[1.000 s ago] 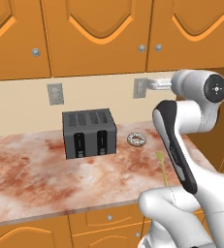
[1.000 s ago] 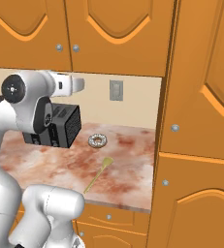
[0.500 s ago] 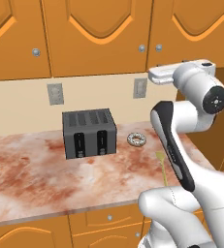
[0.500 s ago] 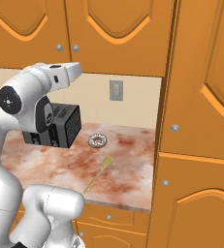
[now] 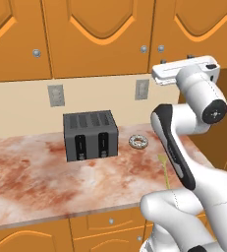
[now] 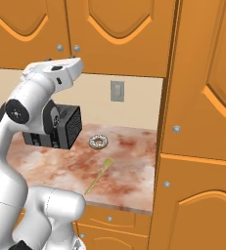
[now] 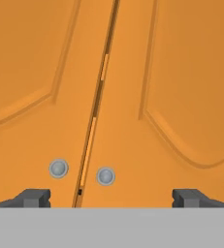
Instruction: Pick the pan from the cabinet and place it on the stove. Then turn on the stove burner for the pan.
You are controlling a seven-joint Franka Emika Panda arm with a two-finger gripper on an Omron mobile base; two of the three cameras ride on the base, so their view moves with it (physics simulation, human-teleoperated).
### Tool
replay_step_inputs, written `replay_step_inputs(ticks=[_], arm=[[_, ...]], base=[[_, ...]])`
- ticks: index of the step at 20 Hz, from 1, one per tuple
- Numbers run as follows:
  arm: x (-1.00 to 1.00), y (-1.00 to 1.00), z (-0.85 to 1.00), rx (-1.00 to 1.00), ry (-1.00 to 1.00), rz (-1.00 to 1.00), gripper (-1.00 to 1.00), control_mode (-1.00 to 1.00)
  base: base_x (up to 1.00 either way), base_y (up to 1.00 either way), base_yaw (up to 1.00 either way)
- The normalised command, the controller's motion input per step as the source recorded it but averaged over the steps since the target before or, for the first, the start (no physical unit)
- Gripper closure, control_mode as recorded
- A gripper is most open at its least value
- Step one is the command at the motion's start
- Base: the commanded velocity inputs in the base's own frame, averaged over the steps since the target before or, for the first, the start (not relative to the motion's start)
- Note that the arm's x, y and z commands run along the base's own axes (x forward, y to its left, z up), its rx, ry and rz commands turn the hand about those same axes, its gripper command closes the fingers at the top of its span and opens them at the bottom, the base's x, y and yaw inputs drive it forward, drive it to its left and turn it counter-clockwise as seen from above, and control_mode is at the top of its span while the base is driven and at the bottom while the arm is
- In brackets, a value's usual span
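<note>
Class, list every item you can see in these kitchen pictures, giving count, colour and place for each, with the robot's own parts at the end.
cabinet: several orange-brown doors shown, closed, on the wall above the counter
knobs: two, silver, either side of the door seam facing the hand
toaster: one, dark grey, on the countertop by the back wall
countertop: one, reddish marbled
doughnut: one, pale with dark sprinkles, right of the toaster
yellow utensil: one, thin, near the counter's front edge
wall outlets: two, grey, on the beige backsplash
tall cabinet: one, orange-brown, right of the counter
end effector: one, dark fingertips, open, facing the cabinet doors
</note>
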Motion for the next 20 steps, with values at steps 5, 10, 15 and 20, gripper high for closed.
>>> replay_step_inputs(ticks=[5,10,15,20], arm=[[0.09,-0.03,0.17,0.00,-0.04,0.00,-1.00,-1.00],[0.13,0.00,0.07,0.00,0.00,0.00,-1.00,-1.00],[0.09,0.00,0.00,0.00,0.00,0.00,-1.00,-1.00],[0.14,0.00,0.00,0.00,0.00,0.00,-1.00,-1.00]], base=[[0.00,0.00,0.00],[0.00,0.00,0.00],[0.00,0.00,0.00],[0.00,0.00,0.00]])
